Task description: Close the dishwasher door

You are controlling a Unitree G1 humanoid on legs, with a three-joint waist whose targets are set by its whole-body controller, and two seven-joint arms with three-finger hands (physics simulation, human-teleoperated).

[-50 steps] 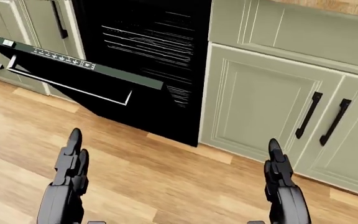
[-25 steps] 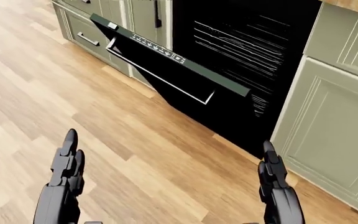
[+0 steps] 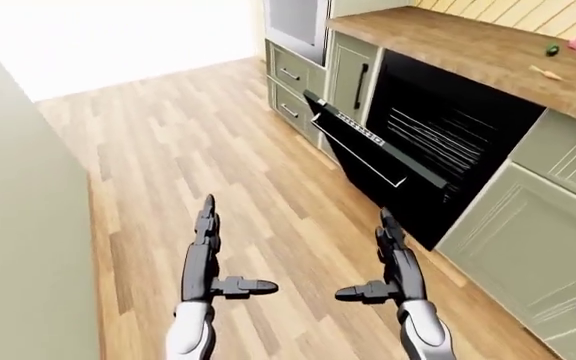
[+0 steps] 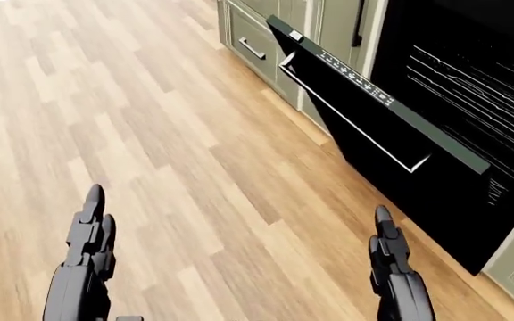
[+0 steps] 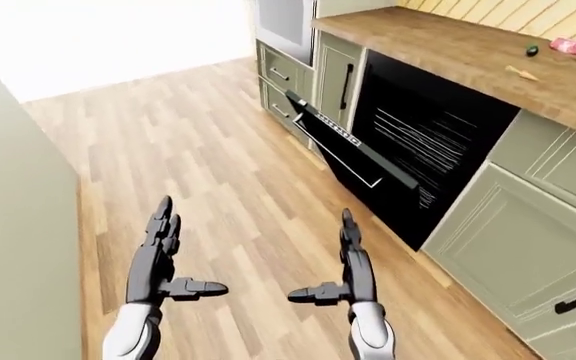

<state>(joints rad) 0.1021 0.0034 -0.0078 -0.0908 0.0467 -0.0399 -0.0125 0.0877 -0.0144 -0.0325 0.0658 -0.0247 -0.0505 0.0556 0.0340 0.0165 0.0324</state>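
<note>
Left-eye view: half-open dishwasher door [image 3: 373, 146] well above flat, spread, empty right hand [image 3: 396, 264].

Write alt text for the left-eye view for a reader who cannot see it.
A dishwasher door hangs partly open at the view's right, under a wooden counter, with black racks showing inside. The robot's left hand and right hand are held out, fingers open, over the wood floor, touching nothing.
</note>
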